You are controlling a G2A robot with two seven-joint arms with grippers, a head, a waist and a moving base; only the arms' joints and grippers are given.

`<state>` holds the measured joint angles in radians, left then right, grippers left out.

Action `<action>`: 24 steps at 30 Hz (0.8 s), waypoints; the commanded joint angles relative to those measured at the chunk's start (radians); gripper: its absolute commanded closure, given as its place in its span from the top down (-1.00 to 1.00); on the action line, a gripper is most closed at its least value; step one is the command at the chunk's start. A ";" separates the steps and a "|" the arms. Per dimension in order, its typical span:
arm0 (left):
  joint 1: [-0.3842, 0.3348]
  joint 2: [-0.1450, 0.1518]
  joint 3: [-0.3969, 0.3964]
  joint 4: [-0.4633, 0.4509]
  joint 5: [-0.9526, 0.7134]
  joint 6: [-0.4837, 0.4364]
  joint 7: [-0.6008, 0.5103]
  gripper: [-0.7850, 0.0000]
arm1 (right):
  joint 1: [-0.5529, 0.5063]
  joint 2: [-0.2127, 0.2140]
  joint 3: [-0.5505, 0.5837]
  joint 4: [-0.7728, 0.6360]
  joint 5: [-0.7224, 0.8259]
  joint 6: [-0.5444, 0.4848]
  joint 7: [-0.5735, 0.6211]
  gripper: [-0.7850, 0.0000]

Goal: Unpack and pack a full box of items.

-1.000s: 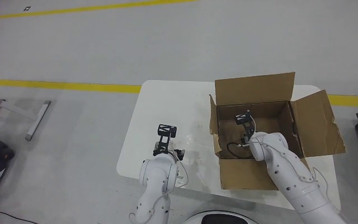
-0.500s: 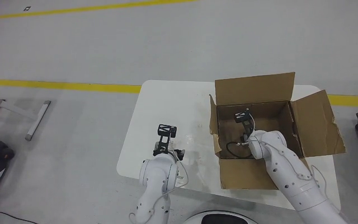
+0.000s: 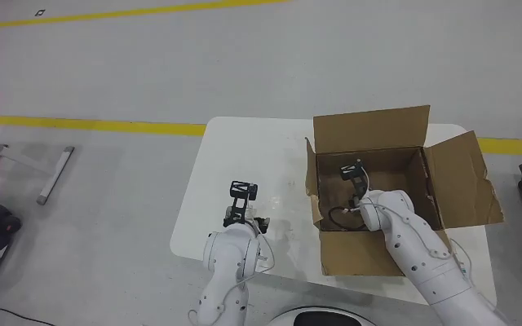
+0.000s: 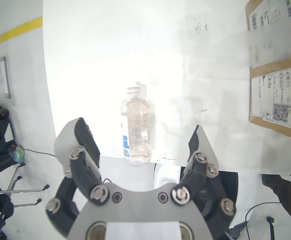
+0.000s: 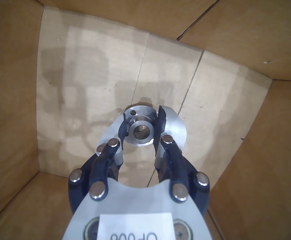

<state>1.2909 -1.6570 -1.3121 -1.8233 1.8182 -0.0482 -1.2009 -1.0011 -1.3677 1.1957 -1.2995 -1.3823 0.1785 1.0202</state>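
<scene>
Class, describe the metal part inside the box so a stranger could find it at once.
Find the open cardboard box on the white table. Inside, the right gripper clamps the metal part. It is a silvery round flange with a bored hub, unlike the clear bottle outside.

Upper white shipping label (image 4: 261,13) on the side of the brown cardboard box (image 3: 371,129): barcodes. Lower white shipping label (image 4: 271,95) on the same side: small print, a QR code, a circled letter. Blue-and-white label (image 4: 124,142) on the clear plastic bottle (image 4: 138,127): print too small to read. White sticker (image 5: 136,227) on the right end effector's (image 5: 141,127) wrist plate: characters cut off at the edge.
</scene>
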 commanded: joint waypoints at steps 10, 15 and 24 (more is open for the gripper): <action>0.000 0.000 0.000 0.000 0.000 0.000 0.000 1.00 | 0.000 -0.003 0.004 0.007 0.001 -0.006 -0.003 -0.69; 0.000 0.000 0.000 0.000 0.000 0.000 0.000 1.00 | -0.004 -0.003 0.008 -0.004 -0.001 -0.006 0.000 -1.00; 0.000 0.000 0.000 0.000 0.000 0.000 0.000 1.00 | -0.026 0.002 0.045 -0.088 0.008 -0.013 0.003 -1.00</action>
<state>1.2909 -1.6570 -1.3121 -1.8233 1.8182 -0.0482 -1.2009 -1.0249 -1.3661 1.2368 -1.3752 -1.3741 0.1665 1.0226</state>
